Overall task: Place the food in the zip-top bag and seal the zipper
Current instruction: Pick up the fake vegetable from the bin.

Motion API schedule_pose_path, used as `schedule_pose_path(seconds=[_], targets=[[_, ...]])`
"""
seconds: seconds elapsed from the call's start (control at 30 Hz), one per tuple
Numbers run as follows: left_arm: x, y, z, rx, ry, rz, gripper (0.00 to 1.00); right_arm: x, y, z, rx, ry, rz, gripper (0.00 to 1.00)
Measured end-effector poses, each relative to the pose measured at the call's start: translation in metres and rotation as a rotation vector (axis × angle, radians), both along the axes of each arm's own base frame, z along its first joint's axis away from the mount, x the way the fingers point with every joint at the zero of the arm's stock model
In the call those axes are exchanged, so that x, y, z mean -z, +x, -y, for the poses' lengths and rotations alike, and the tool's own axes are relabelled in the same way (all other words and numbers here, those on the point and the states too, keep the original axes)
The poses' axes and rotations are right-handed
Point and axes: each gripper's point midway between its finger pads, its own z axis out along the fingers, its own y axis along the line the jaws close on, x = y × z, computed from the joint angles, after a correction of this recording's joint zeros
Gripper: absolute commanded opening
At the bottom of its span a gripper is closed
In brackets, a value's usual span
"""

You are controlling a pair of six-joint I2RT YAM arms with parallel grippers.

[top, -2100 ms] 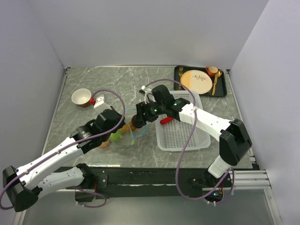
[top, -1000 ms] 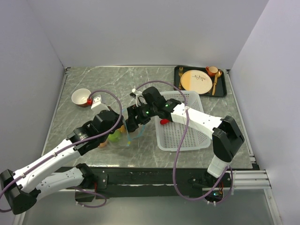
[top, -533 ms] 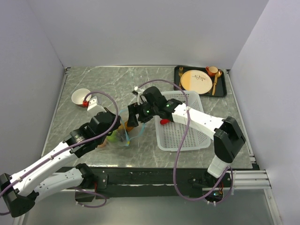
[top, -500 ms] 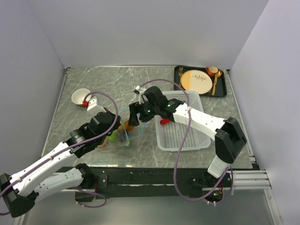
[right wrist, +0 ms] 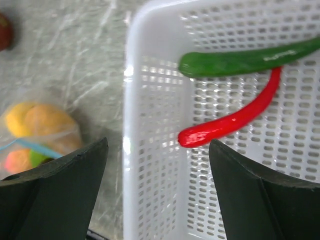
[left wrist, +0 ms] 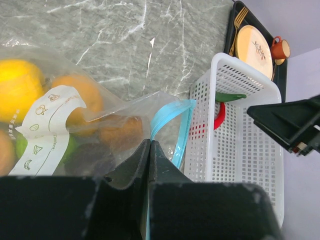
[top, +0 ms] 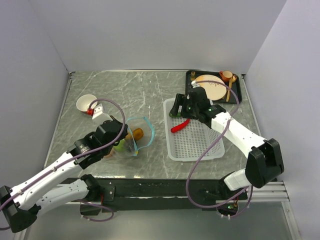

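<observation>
Counter (top: 150, 90): grey marbled stone look, smooth, faint sheen. Bag (left wrist: 115, 107) is clear, crinkly plastic film catching the light, and its zipper (left wrist: 175, 104) is a smooth light-blue plastic strip. Basket (right wrist: 131, 125): white perforated plastic, satin. Red pepper (right wrist: 235, 121) and green pepper (right wrist: 235, 61), both glossy plastic.

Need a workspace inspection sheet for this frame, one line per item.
Surface: grey marble table, flat.
Job's things: zip-top bag holds round fruits, zipper unsealed; red pepper and green pepper lie in the white mesh basket.
Clutter: bowl back left; black tray with plate and cup back right.
Grippers: left gripper shut on the bag's mouth edge; right gripper open above the basket, empty.
Cables: purple cable loops off each arm; the right one crosses over the basket.
Surroundings: plain walls on three sides; nothing else seen.
</observation>
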Motion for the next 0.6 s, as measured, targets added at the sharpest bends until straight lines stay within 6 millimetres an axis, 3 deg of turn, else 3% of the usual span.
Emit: schedule_pose_path(seconds=[0.33, 0.6], targets=[[0.004, 0.001, 0.001, 0.0, 0.013, -0.012, 0.07, 0.083, 0.009, 0.026, 0.161, -0.098, -0.228, 0.83], [0.004, 0.001, 0.001, 0.0, 0.013, -0.01, 0.07, 0.106, 0.009, 0.037, 0.214, -0.133, -0.286, 0.8]])
